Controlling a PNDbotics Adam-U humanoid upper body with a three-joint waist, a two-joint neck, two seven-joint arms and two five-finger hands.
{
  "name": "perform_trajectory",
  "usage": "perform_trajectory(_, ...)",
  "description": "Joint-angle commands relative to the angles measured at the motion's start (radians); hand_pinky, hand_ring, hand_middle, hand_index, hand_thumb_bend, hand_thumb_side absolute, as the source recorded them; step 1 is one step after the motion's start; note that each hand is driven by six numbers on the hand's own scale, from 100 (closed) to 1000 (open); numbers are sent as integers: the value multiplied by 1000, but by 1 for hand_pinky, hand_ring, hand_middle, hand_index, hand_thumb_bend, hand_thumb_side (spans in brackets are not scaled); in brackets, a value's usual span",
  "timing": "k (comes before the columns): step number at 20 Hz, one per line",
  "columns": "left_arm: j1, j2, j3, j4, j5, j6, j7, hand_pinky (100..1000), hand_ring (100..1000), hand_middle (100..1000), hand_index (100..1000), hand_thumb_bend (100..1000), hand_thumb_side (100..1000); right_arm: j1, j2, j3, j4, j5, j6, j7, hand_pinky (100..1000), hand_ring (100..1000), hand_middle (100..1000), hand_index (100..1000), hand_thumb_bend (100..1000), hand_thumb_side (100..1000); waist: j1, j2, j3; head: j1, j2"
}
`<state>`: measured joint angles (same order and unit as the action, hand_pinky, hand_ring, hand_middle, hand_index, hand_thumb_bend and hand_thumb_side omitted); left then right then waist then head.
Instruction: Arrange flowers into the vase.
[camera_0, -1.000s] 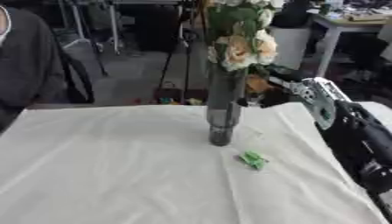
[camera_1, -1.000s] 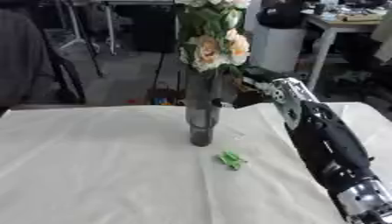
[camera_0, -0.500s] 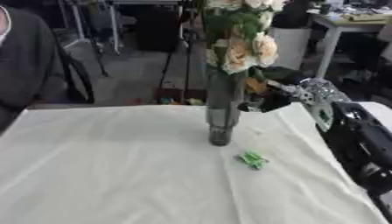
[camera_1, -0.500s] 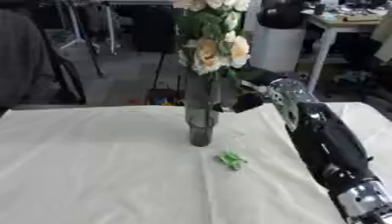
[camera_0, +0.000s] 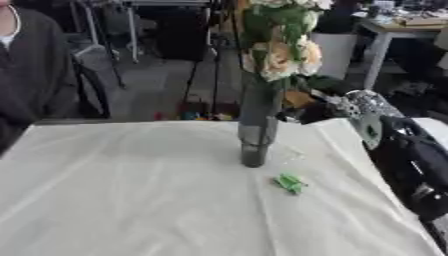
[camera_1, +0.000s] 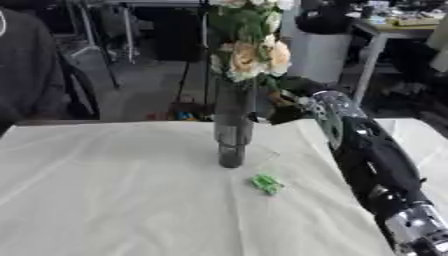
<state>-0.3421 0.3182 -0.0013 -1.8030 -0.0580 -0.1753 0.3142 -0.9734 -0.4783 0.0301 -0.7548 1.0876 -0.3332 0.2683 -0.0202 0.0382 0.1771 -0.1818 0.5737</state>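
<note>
A tall dark grey vase (camera_0: 255, 127) stands upright in the middle of the white-clothed table (camera_0: 131, 200). A bunch of cream and peach flowers (camera_0: 278, 55) with green leaves rises out of its top. My right hand (camera_0: 308, 106) comes in from the right and sits just right of the vase, below the flowers, its dark fingers open. The arm (camera_1: 367, 155) runs back to the lower right. My left hand shows in no view.
A small green scrap (camera_1: 266, 183) lies on the cloth right of the vase's foot, with a bit of clear wrap (camera_0: 293, 155) above it. A person in dark clothes (camera_0: 35, 75) sits at the far left edge. Desks and stands fill the background.
My right hand has shifted slightly left and down, closer to the vase's mouth. The vase and the green scrap have stayed put.
</note>
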Motion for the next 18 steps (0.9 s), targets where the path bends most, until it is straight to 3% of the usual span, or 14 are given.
perform_trajectory(1,-9,16,5,-11,5,-1,-4,755,653,689,796,605,862,-30,-11,-11,6,20,24,14,1000,1000,1000,1000,485,893,3,-12,2,-2,-5)
perform_trajectory(7,-11,15,5,-11,6,-1,-4,754,651,689,796,606,863,-26,-5,-21,24,45,71,37,1000,1000,1000,1000,489,889,3,-10,7,-2,-8)
perform_trajectory(18,-13,15,6,-11,6,-1,-4,754,650,688,797,606,862,-28,-7,-19,15,41,79,24,1000,1000,1000,1000,506,873,2,-10,6,1,-9)
